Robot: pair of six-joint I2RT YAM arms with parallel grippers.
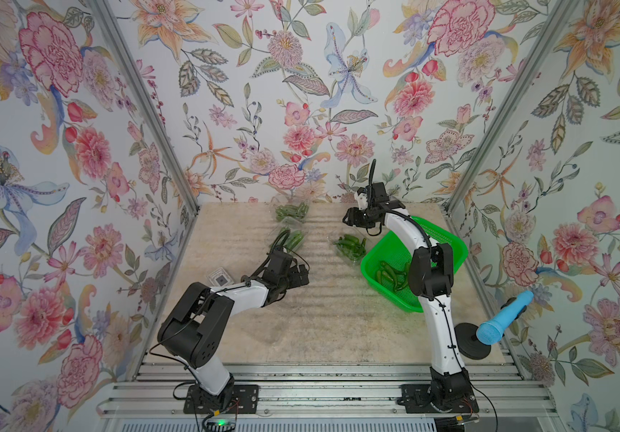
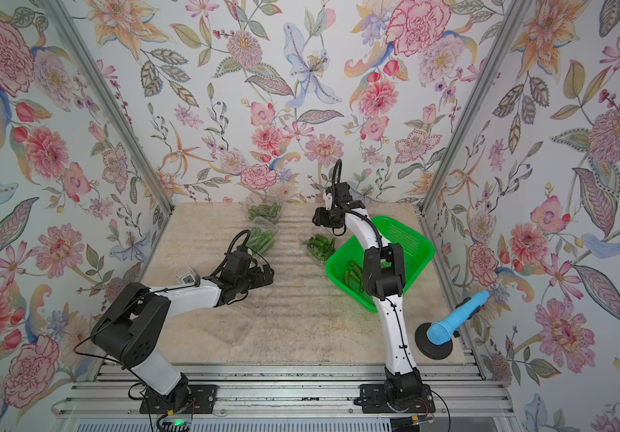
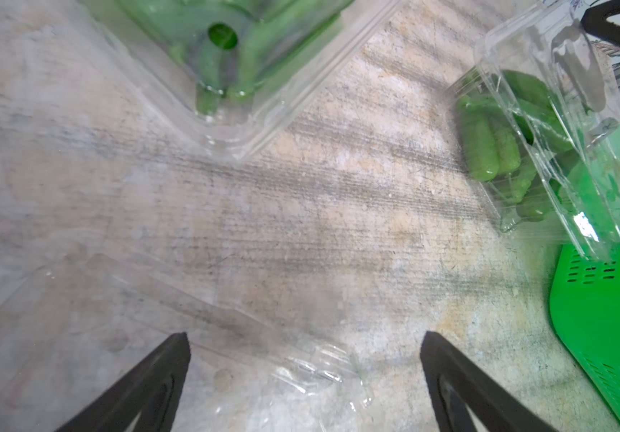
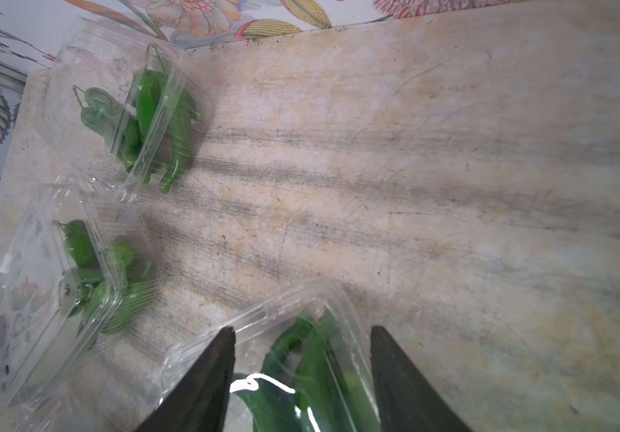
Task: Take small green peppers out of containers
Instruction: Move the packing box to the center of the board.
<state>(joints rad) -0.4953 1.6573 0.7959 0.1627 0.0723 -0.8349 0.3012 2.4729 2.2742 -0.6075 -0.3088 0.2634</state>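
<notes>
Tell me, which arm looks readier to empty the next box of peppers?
Probably the right arm: its open jaws hang over a pepper-filled container beside the green basket. The left arm's jaws hang over an empty container.

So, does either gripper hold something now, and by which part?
Nothing. The left gripper is open over an empty container; the right gripper is open above a filled container.
</notes>
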